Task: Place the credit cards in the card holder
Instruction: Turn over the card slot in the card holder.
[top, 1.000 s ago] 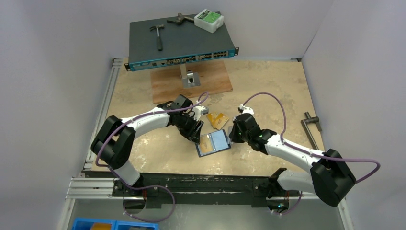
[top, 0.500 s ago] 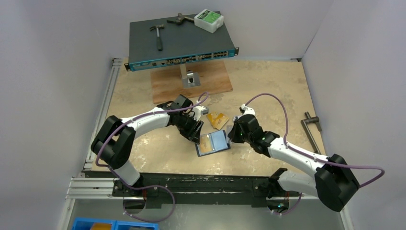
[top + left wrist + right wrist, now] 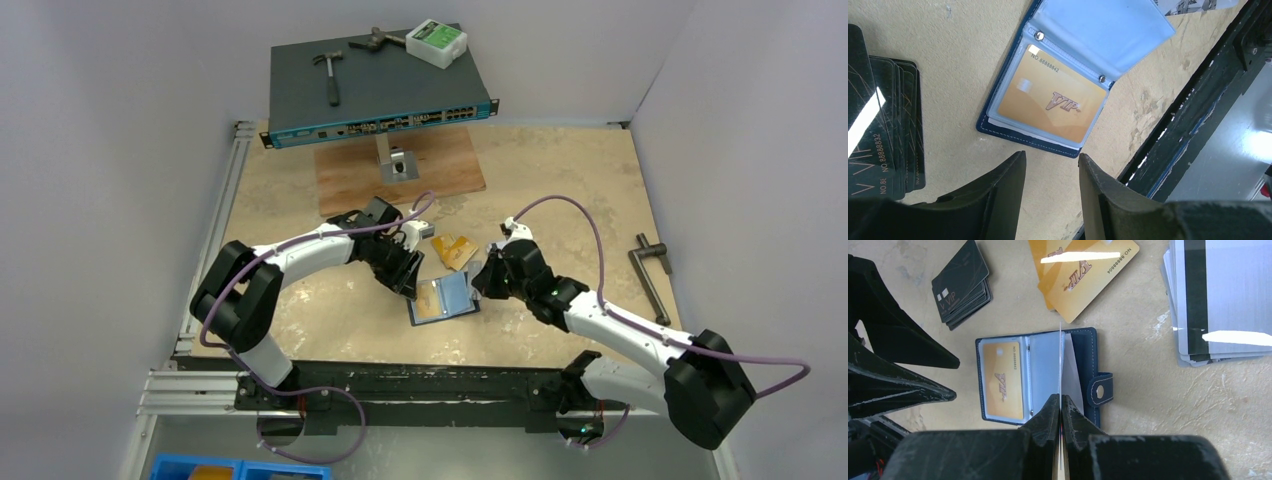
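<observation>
navy card holder, gold cards, black cards

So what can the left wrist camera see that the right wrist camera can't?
The left wrist view shows more of the black rail at the table's edge. Only the right wrist view shows the loose gold cards, the snap tab and the right gripper shut on a silver card. Both show the open card holder, the gold card inside it and the black cards.
</observation>
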Motion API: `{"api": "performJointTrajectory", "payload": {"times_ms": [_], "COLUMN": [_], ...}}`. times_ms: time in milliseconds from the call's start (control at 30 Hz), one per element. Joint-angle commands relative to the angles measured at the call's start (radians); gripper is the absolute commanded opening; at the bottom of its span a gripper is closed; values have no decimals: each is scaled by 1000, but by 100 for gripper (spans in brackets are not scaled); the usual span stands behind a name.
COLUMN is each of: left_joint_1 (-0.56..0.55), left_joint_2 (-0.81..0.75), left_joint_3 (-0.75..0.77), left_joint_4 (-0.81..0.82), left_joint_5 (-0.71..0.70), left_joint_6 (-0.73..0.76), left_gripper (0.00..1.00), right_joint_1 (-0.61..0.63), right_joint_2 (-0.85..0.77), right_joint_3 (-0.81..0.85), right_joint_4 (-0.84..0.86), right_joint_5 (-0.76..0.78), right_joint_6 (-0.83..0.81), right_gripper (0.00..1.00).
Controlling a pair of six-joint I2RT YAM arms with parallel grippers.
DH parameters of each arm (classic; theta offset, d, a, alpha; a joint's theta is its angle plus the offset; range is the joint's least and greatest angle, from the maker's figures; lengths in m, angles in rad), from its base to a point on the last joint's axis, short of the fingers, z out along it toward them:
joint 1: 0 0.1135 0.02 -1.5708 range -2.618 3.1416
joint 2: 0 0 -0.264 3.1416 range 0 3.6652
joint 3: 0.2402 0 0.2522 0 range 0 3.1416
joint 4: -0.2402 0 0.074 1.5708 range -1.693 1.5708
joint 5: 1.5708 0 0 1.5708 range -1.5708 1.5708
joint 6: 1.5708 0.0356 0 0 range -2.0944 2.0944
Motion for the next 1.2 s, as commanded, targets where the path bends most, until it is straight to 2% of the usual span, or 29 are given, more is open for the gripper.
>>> {"api": "performJointTrajectory", "payload": {"times_ms": [0,67,467,733,1167], "left_joint_1": [11,12,12,13,12], "left_joint_2": [-9,-9,-5,-3,-5], "left_joint_3": [31,30,35,38,37], "left_joint_4": [2,2,-4,-7,-8], "left_joint_5": [10,12,19,22,27], "left_joint_6": [22,22,20,19,19], "left_gripper": [42,42,42,42,41], "right_joint_1": [-3,-3,-3,-3,-2], "right_joint_2": [-19,-25,-5,-48,25], "right_joint_3": [34,42,25,29,22], "right_joint_4": [-33,-61,-18,-69,-14], "right_joint_5": [49,82,51,100,62], "right_joint_6": [-22,-14,-14,-20,-18], "right_gripper": [0,0,0,0,0]}}
